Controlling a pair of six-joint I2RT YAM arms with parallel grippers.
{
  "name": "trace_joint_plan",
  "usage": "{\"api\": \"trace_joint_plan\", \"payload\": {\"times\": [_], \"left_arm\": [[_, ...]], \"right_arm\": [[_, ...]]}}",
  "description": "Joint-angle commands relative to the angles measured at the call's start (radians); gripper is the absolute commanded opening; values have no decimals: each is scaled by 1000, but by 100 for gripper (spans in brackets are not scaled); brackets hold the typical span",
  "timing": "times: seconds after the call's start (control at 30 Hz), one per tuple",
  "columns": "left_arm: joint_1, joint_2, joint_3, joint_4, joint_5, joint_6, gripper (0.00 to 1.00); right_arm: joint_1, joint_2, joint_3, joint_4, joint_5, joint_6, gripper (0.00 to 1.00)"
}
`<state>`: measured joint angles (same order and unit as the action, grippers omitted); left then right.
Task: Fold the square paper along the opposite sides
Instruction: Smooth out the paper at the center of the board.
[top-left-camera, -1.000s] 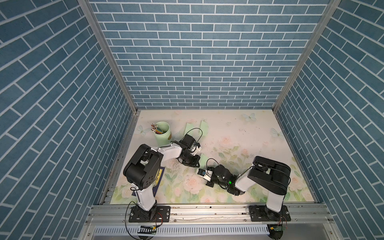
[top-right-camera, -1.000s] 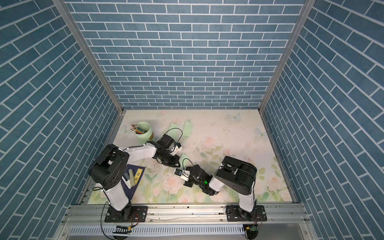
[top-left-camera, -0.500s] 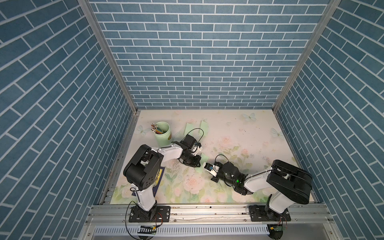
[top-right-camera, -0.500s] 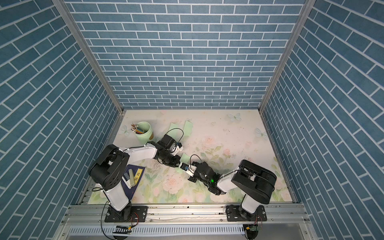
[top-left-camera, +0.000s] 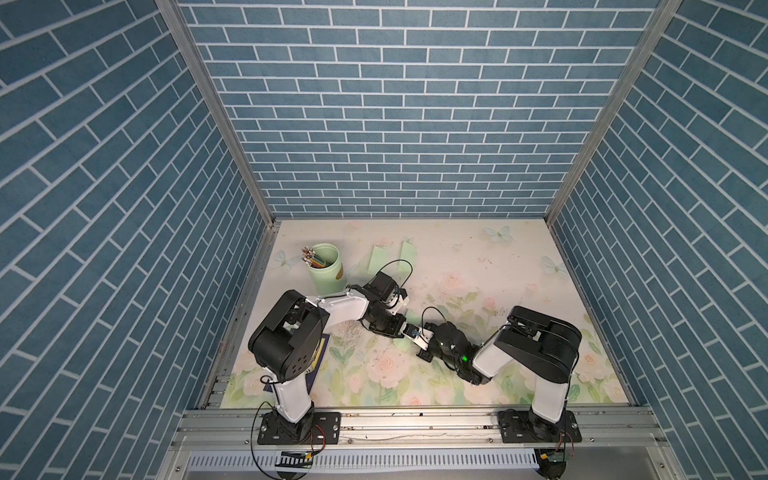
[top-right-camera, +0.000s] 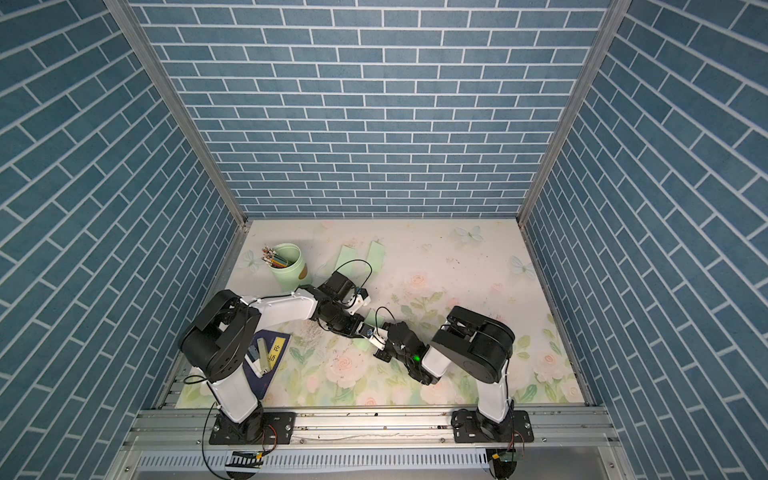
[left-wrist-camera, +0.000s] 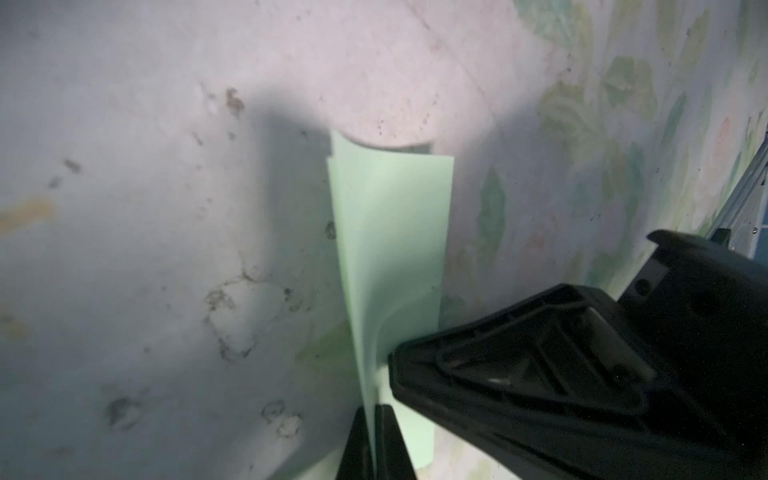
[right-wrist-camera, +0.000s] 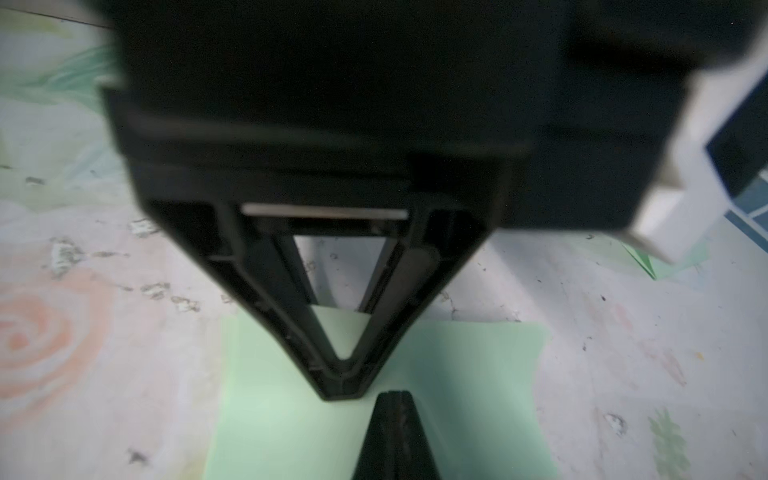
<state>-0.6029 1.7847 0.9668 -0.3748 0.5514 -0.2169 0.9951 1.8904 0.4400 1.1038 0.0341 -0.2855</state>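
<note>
The square paper (left-wrist-camera: 390, 232) is pale green and bent over into two layers that stand up from the table. My left gripper (left-wrist-camera: 374, 419) is shut on its near edge, pinching both layers. The right gripper (right-wrist-camera: 394, 399) is shut on the paper too, its tip right beside the left fingers (right-wrist-camera: 340, 374). In both top views the two grippers meet near the table's middle, left gripper (top-left-camera: 400, 329) against right gripper (top-left-camera: 411, 337), and they hide most of the paper (top-left-camera: 401, 345).
A green cup of coloured pencils (top-left-camera: 324, 268) stands at the back left. Two folded green strips (top-left-camera: 376, 259) (top-left-camera: 408, 251) lie behind the left arm. A dark blue book (top-right-camera: 266, 357) lies at the front left. Brick walls enclose three sides.
The right arm has moved a little way back, bringing its shut gripper up against the left gripper on the paper. The left arm has held still.
</note>
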Motion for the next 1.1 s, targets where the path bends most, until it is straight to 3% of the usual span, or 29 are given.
{"api": "trace_joint_plan", "payload": {"times": [0.0,0.63,1.07], "left_arm": [[-3,38,-17,-47,-57,4,0],[-2,47,-20,-49,-82,1,0],[0,44,-22,-47,-88,4,0]], "right_arm": [[-33,28,-19,21,26,33,0],[-136,81,-8,-75,81,105,0],[-148,107,-7,-111,124,124,0]]}}
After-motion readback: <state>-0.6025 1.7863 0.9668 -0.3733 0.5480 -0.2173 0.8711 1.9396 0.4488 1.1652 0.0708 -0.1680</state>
